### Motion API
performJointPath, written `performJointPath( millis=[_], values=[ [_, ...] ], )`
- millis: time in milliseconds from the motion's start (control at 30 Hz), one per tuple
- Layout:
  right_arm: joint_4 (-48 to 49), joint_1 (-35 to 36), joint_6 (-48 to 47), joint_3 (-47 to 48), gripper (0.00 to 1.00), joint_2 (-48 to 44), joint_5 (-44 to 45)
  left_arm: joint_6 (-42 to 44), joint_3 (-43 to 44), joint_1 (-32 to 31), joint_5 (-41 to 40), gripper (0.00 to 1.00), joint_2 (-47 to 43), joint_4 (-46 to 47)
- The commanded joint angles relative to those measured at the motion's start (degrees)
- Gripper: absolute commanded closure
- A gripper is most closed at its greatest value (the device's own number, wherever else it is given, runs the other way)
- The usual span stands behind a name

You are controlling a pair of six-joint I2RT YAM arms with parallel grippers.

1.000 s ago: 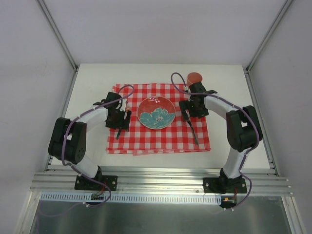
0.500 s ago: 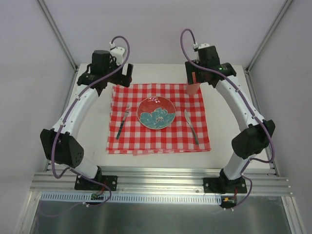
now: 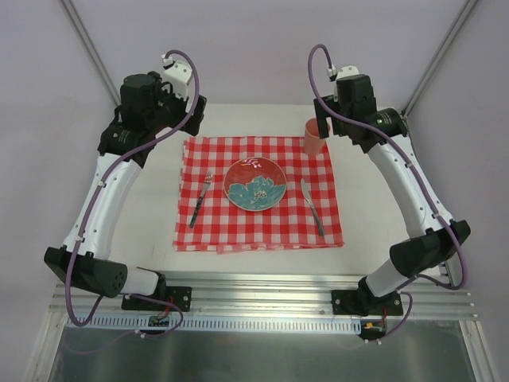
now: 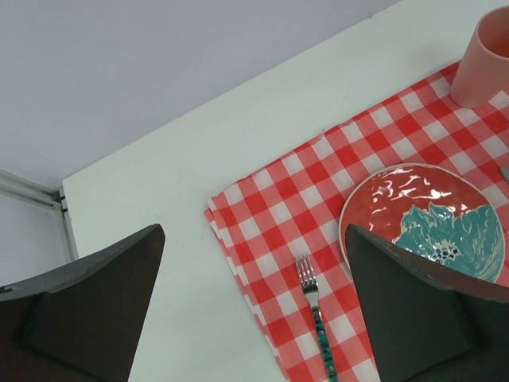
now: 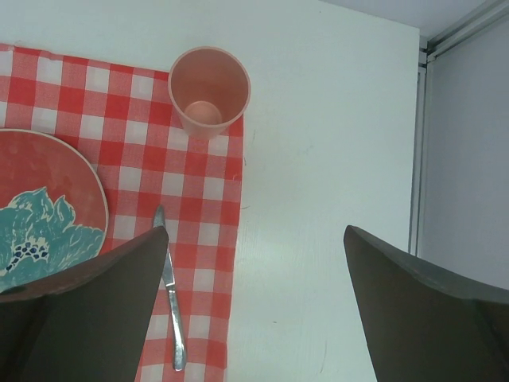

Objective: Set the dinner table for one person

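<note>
Off-white dinner table point(image 3: 362, 208) (checked cloth point(image 3: 238, 231) on it) between grey walls point(image 3: 254, 48).

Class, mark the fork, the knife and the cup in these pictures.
fork point(image 3: 200, 199): top view, middle of its handle.
knife point(image 3: 312, 207): top view, where the blade meets the handle.
cup point(image 5: 209, 91): right wrist view, inside its open mouth.

worktop point(image 3: 362, 207) | large flat off-white rectangle, level | aluminium rail point(image 3: 262, 296) along near edge | middle covered by red-and-white checked cloth point(image 3: 238, 227) | on cloth: plate point(image 3: 254, 185) at centre, fork point(image 3: 199, 199) to its left, knife point(image 3: 312, 205) to its right, cup point(image 3: 316, 137) at far-right corner | bare margins all round cloth
</note>
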Motion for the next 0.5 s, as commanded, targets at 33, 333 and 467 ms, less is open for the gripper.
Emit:
performJointPath(
  millis=[33,333,467],
  values=[
    [0.7,0.3,-0.8,-0.5,0.03,-6.4,2.3,2.1,3.1,0.4,-1.5,0.01,-1.1,1.1],
    [-2.0,0.5,-0.7,-2.5,0.03,-11.2,5.0,2.3,-0.7,2.1,-2.3,0.01,-3.1,1.7],
    [-1.8,0.5,-0.6,-4.6,0.03,-14.2,4.3,1.4,-1.1,2.4,-2.3,0.01,-2.7,1.8]
  ],
)
